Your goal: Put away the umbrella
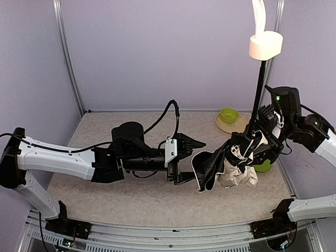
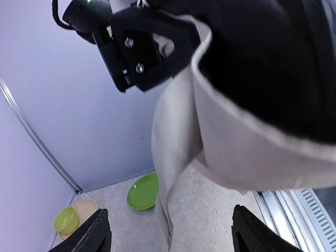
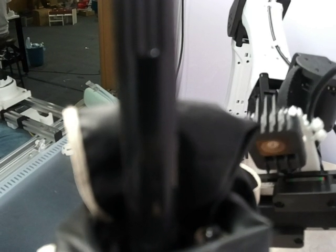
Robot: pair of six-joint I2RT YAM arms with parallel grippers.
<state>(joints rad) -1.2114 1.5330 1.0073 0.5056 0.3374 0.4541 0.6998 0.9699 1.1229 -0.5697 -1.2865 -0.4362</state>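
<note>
The umbrella stands upright at the right, with its beige handle (image 1: pixel 265 46) on top, the thin black shaft (image 1: pixel 258 89) below it, and the cream and black canopy (image 1: pixel 220 165) hanging loose above the table. My right gripper (image 1: pixel 257 143) is shut on the umbrella where the shaft meets the canopy. In the right wrist view the shaft (image 3: pixel 144 105) and black lining (image 3: pixel 210 173) hide its fingers. My left gripper (image 1: pixel 193 160) is open just left of the canopy, its jaws spread one above the other. In the left wrist view (image 2: pixel 170 233) cream fabric (image 2: pixel 236 142) hangs between the fingertips, apart from them.
A green bowl (image 1: pixel 229 115) sits on a beige plate (image 1: pixel 239 126) at the back right. A green plate (image 1: pixel 264 167) lies under the right arm and also shows in the left wrist view (image 2: pixel 143 191). Purple walls close the back and sides.
</note>
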